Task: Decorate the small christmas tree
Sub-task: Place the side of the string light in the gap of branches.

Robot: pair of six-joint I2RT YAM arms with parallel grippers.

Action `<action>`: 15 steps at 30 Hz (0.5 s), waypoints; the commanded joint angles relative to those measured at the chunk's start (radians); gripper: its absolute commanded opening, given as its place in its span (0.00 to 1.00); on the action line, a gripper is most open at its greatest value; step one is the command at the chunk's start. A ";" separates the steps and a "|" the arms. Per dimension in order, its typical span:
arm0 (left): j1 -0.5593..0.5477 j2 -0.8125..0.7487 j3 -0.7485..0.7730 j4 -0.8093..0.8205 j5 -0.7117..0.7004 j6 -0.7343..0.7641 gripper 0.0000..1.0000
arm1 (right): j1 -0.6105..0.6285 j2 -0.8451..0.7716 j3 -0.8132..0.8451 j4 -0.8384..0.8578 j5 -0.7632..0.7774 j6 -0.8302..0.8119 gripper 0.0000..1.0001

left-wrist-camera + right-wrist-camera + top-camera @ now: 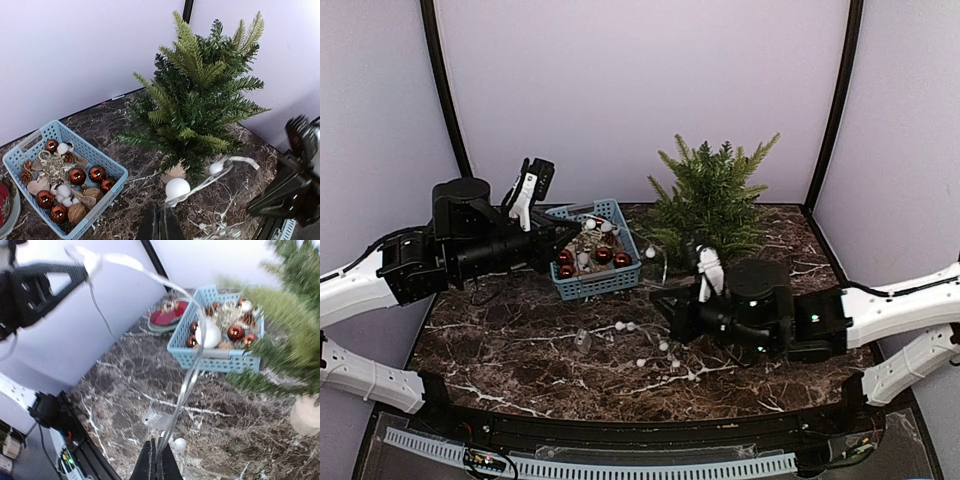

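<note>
Two robot arms hold a light string (177,189) of white balls beside the small christmas tree (710,200).
The tree stands upright at about 1 o'clock on the dark marble table (500,340), close to the back wall. A blue basket (598,286) of red baubles and pine cones sits at the tree's 9 o'clock, just beside its lowest branches. The left gripper (160,225), raised high, is pinched tight on the string. The right gripper (156,460), at the tree's 6 o'clock, is closed on the same strand. More white balls lie on the tabletop.
</note>
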 commanded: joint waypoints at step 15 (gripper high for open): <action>0.021 0.310 0.298 0.089 0.238 0.120 0.00 | 0.012 -0.412 0.175 -0.595 0.234 0.008 0.00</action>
